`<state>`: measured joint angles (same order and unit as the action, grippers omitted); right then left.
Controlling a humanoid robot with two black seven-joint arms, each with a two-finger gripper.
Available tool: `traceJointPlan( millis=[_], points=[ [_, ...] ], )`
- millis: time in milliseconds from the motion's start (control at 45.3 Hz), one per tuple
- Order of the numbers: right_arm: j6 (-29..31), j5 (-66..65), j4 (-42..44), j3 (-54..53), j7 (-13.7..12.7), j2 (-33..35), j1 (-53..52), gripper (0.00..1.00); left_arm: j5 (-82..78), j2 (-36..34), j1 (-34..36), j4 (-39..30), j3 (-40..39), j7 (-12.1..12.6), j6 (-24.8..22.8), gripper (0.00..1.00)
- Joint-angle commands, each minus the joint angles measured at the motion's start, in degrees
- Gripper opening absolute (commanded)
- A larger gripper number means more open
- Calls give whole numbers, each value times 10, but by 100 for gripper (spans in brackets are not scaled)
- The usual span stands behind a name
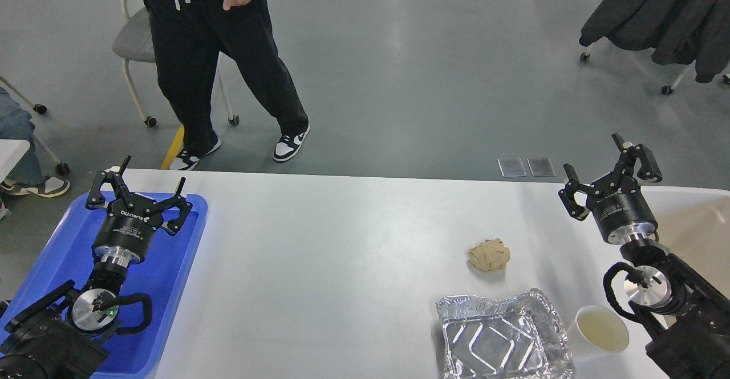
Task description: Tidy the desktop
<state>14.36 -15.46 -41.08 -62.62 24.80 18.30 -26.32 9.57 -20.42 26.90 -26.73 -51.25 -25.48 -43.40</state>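
Observation:
The white-grey desktop (342,265) fills the lower part of the head view. On its right half lie a crumpled tan paper ball (489,255), an empty foil tray (503,338) and a paper cup (600,331) with pale liquid. My left gripper (142,185) hovers open over the blue tray (171,276) at the left, holding nothing. My right gripper (604,165) is open and empty near the far right edge, well right of the paper ball.
A cream bin (693,225) sits at the right end, behind my right arm. A person in black (217,60) walks just beyond the far table edge, with wheeled chairs (134,43) nearby.

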Motion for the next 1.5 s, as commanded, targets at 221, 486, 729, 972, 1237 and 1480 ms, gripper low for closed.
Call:
traceJointPlan(
  millis=[221, 486, 729, 972, 1237, 1480],
  points=[
    [0, 0, 5, -3, 0, -9, -2, 100, -1, -1, 2, 0, 4, 2, 0, 99],
    [-2, 1, -1, -9, 0, -5, 2, 100, -1, -1, 2, 0, 4, 2, 0, 99],
    [-3, 1, 0, -9, -1, -3, 1, 100, -1, -1, 2, 0, 4, 2, 0, 99],
    [-6, 1, -2, -1, -4, 6, -1, 100, -1, -1, 2, 0, 4, 2, 0, 99],
    [-45, 38, -97, 86, -15, 121, 7, 100, -2, -1, 2, 0, 4, 2, 0, 99],
    [-28, 109, -183, 454, -7, 366, -139, 100, -1, -1, 2, 0, 4, 2, 0, 99]
  ],
)
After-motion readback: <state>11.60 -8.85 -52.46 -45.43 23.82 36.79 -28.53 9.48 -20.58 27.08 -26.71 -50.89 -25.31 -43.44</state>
